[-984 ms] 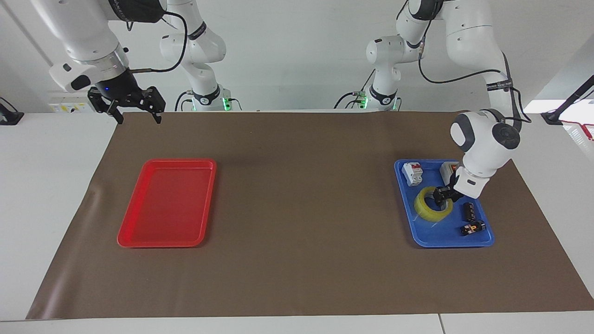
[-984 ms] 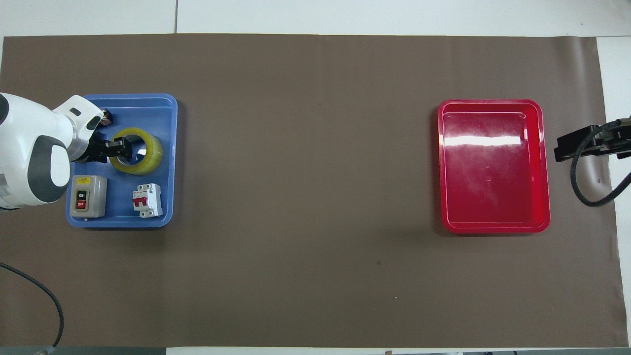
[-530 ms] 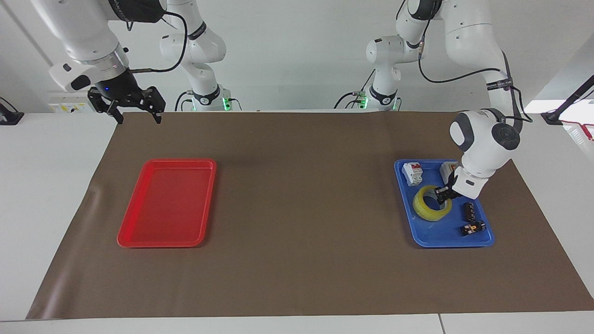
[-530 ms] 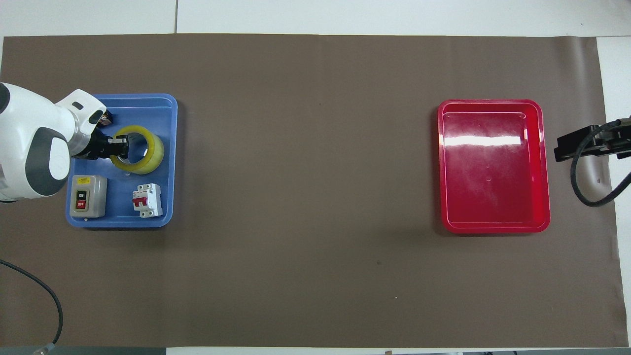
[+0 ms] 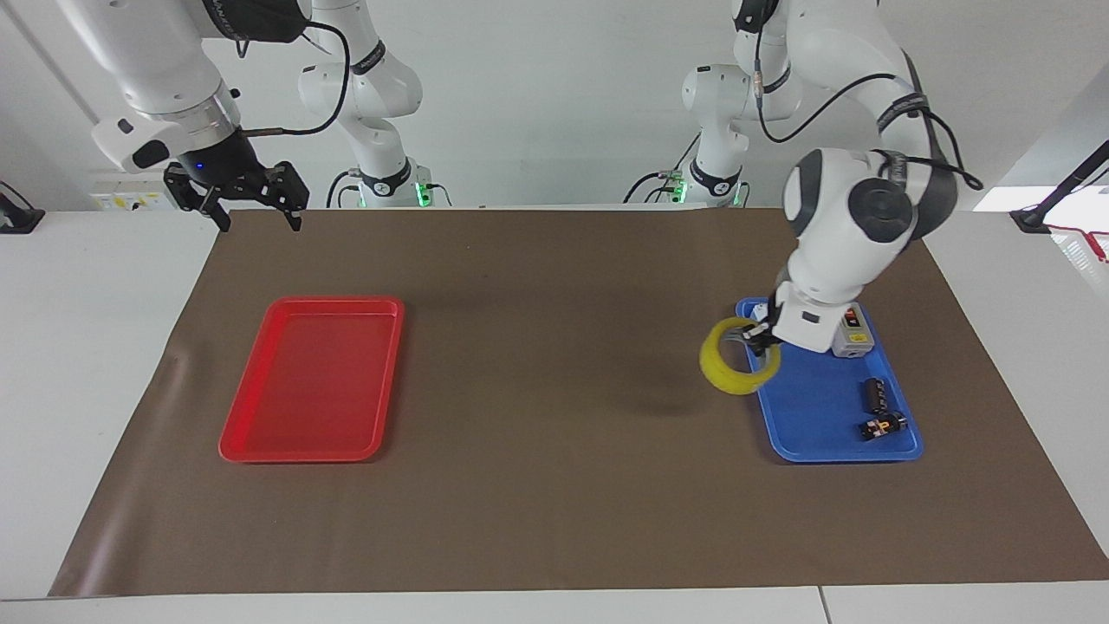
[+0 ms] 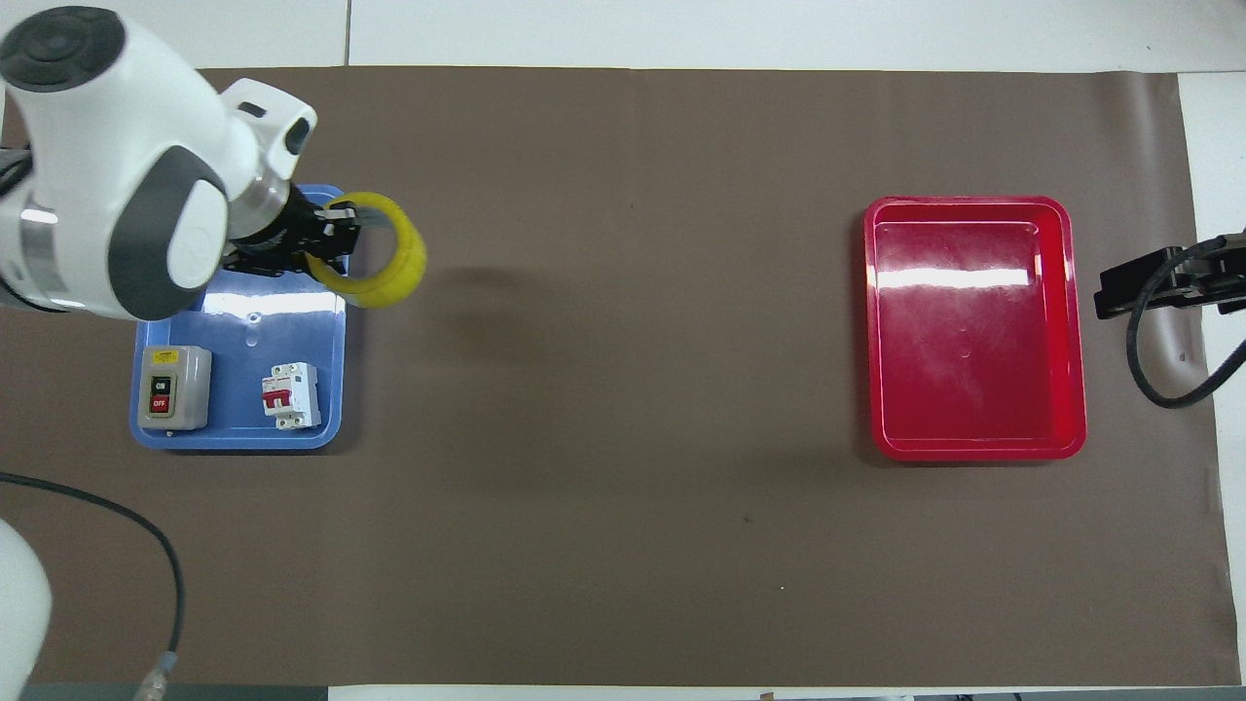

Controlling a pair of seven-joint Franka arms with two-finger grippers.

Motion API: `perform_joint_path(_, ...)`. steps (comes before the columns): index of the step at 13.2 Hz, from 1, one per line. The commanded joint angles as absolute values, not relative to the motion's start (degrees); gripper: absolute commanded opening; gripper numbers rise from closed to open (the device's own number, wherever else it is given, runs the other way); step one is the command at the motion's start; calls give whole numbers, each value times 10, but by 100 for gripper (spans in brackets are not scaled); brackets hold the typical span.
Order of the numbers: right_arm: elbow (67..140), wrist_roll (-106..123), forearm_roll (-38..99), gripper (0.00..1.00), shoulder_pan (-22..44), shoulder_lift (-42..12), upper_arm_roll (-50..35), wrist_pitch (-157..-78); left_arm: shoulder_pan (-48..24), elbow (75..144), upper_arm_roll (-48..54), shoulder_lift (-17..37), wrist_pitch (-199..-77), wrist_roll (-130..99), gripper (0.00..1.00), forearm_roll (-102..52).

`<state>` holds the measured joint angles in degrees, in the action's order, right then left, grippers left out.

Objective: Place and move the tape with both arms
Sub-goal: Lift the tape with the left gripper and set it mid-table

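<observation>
The yellow tape (image 5: 717, 368) hangs in the air, gripped by its rim in my left gripper (image 5: 757, 340). It is over the edge of the blue tray (image 5: 814, 407) that faces the table's middle. In the overhead view the tape (image 6: 405, 268) sticks out past the blue tray (image 6: 243, 321) over the brown mat, with the left gripper (image 6: 336, 239) shut on its rim. My right gripper (image 5: 257, 221) is open and empty and waits high over the mat's edge, by the red tray (image 5: 312, 381).
The blue tray holds a grey switch box (image 6: 173, 387), a white circuit breaker (image 6: 290, 394) and two small black parts (image 5: 877, 407). The red tray (image 6: 973, 341) is empty at the right arm's end. The right gripper (image 6: 1110, 292) shows beside it.
My left gripper has lifted the tape off the blue tray's floor and carried it toward the table's middle, to over the tray's edge. The right arm has not moved.
</observation>
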<state>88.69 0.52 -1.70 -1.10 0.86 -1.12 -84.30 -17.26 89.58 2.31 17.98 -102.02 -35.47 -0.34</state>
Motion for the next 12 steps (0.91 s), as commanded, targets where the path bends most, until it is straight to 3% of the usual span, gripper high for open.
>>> perform_joint_path(1,882,15,-10,100,-18,6,-13,-846,-263,881,13,200,-1071,-481,0,-18)
perform_joint_path(5,882,15,-10,100,-18,5,-13,-846,-346,899,12,263,-1151,-538,0,-19)
perform_joint_path(7,882,15,-10,100,-18,5,-13,-846,-351,910,13,290,-1193,-550,0,-18)
perform_joint_path(11,882,15,-10,100,-18,6,-13,-846,-349,961,13,285,-1245,-549,0,-18)
perform_joint_path(12,882,15,-10,100,-18,6,-13,-846,-351,960,13,284,-1239,-550,13,-18)
